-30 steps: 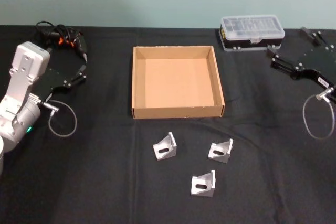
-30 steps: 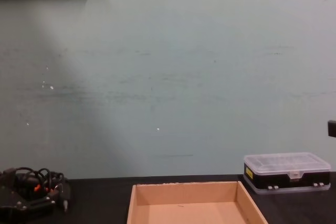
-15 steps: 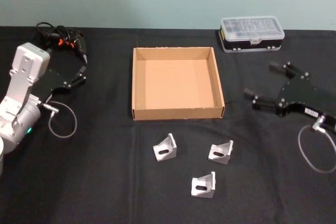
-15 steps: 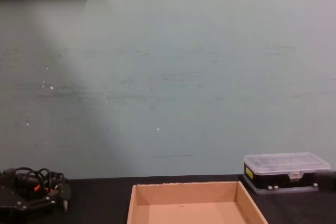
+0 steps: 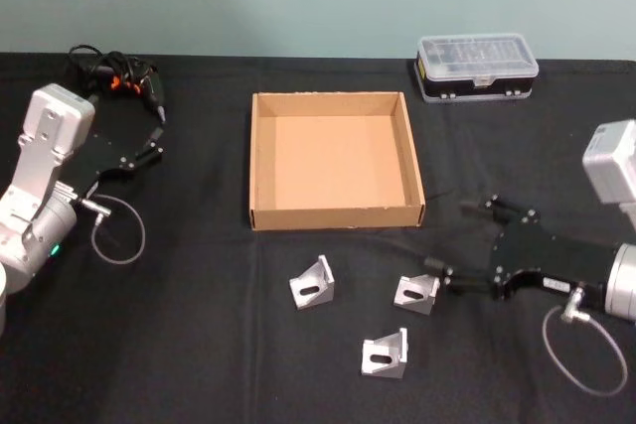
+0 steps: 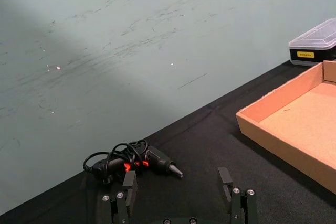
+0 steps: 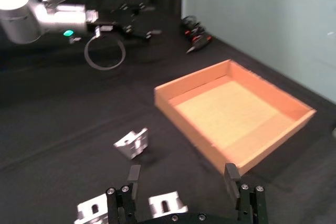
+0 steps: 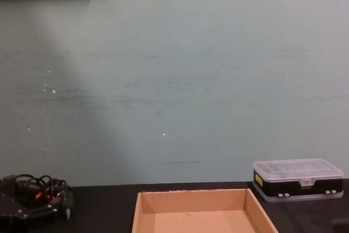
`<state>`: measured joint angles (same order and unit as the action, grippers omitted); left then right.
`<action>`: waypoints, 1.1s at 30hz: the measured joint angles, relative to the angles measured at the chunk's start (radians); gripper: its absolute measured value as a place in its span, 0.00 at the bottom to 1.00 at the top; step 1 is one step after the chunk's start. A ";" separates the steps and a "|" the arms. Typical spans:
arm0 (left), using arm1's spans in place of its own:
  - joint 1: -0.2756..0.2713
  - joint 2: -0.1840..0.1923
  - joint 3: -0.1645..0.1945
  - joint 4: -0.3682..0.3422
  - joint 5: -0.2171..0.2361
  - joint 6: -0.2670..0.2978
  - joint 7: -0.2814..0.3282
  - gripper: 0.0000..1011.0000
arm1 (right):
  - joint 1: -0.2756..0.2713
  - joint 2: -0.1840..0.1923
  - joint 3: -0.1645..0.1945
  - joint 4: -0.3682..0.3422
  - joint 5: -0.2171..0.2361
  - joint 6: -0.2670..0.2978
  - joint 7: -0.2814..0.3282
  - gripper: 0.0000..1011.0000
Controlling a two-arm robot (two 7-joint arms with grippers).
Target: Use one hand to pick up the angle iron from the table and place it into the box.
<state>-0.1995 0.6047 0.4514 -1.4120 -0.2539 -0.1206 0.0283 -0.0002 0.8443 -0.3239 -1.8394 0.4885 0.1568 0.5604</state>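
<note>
Three angle irons [image 5: 386, 352] lie on the table [image 5: 199, 364] before the empty box [image 5: 254, 161]. Right gripper [image 5: 459, 237] has swung down from near the organiser case [image 5: 477, 65]; fingers wide, one tip just beside the right-hand angle iron [image 5: 417, 290]. Grasp likely next. Left gripper [image 5: 154, 143] parked at left, fingers apart.

Three silver angle irons [image 5: 313, 281] lie on the black table [image 5: 199, 345] near the tan box [image 5: 338, 213].

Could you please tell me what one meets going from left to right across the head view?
left gripper → left angle iron → nearest angle iron → right angle iron → right gripper
</note>
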 joint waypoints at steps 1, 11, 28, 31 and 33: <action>0.000 0.000 0.000 0.000 0.000 0.000 0.000 0.99 | 0.002 0.002 -0.010 0.002 -0.003 0.004 0.009 0.99; 0.000 0.000 0.000 0.000 0.000 0.000 0.000 0.99 | 0.035 0.015 -0.061 0.029 -0.040 0.018 0.046 0.99; 0.000 0.000 0.000 0.000 0.000 0.000 0.000 0.99 | 0.122 -0.006 -0.132 0.123 -0.091 0.025 0.102 0.99; 0.000 0.000 0.000 0.000 0.000 0.000 0.000 0.99 | 0.133 -0.011 -0.143 0.138 -0.095 0.025 0.111 0.99; 0.000 0.000 0.000 0.000 0.000 0.000 0.000 0.99 | 0.143 -0.017 -0.152 0.153 -0.098 0.025 0.119 0.99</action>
<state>-0.1996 0.6046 0.4514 -1.4120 -0.2539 -0.1205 0.0283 0.1430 0.8277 -0.4761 -1.6865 0.3907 0.1814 0.6798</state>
